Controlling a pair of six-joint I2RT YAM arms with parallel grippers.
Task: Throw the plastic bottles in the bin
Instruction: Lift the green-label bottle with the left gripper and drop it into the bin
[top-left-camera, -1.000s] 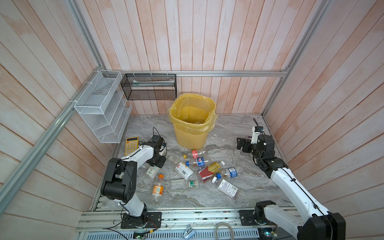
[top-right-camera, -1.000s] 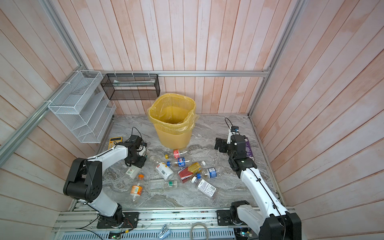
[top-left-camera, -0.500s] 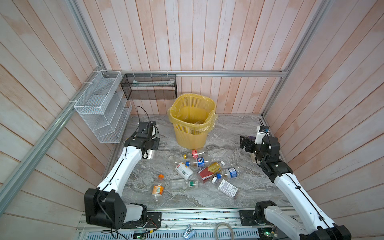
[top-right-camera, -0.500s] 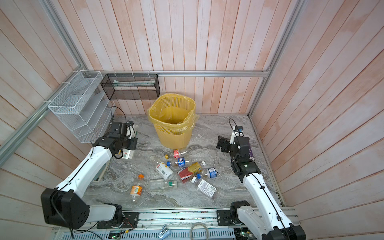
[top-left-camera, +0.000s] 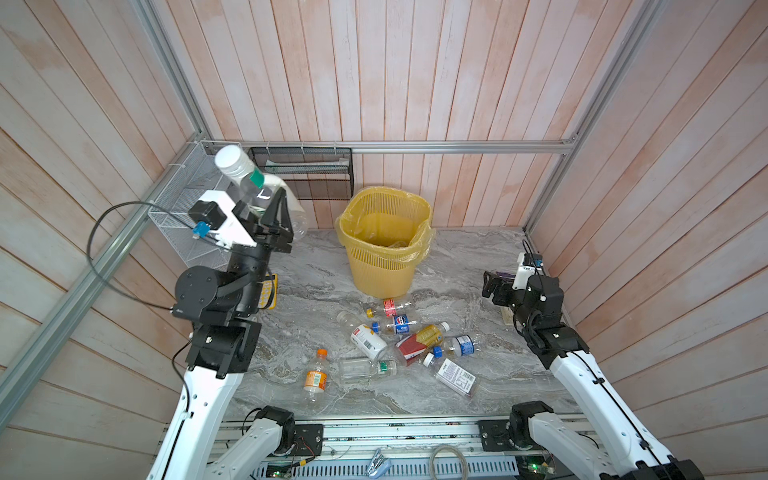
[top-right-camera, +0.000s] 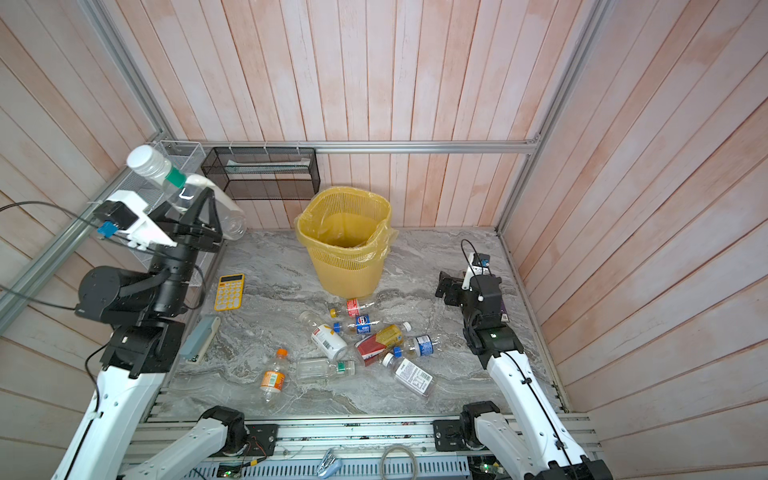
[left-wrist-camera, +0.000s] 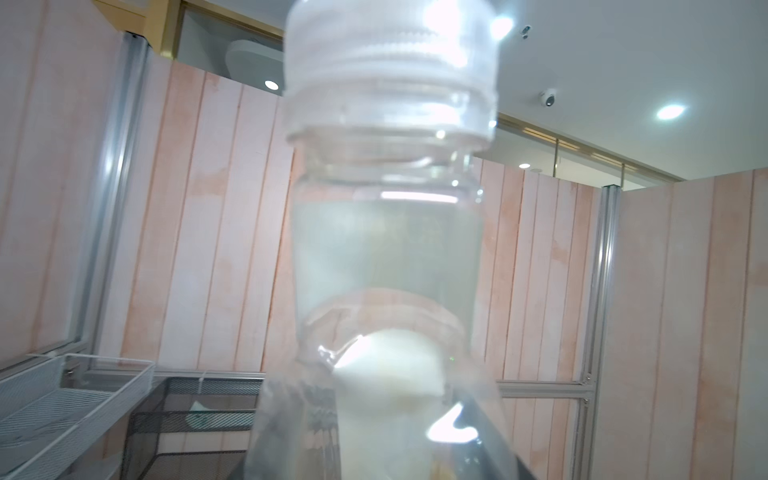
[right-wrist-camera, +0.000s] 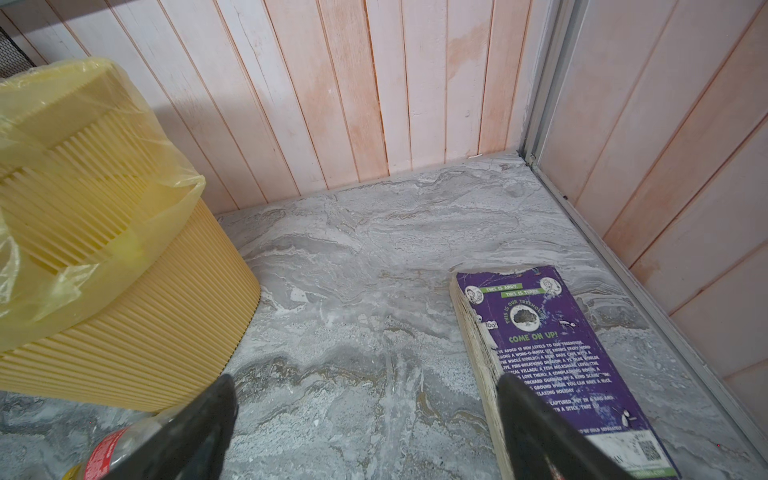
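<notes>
A grey marbled table (top-left-camera: 316, 266) fills the lower middle of both top views. At frame centre, toward the back wall, a round yellow lattice plastic bin (top-left-camera: 384, 266) lined with a translucent yellow bag stands on it. Just below the bin lies a loose cluster of small plastic bottles (top-left-camera: 399, 336), with a red-labelled bottle (top-left-camera: 390, 306) nearest the bin. A clear green-capped bottle (top-left-camera: 361, 369) lies at the cluster's lower edge, and an orange-capped bottle (top-left-camera: 315, 378) lies apart at lower left. Near the table's left edge are a flat yellow calculator (top-right-camera: 229, 292) and, below it, a grey stapler (top-right-camera: 200, 338). A purple paperback book (right-wrist-camera: 552, 353) lies flat along the right-hand rail.
</notes>
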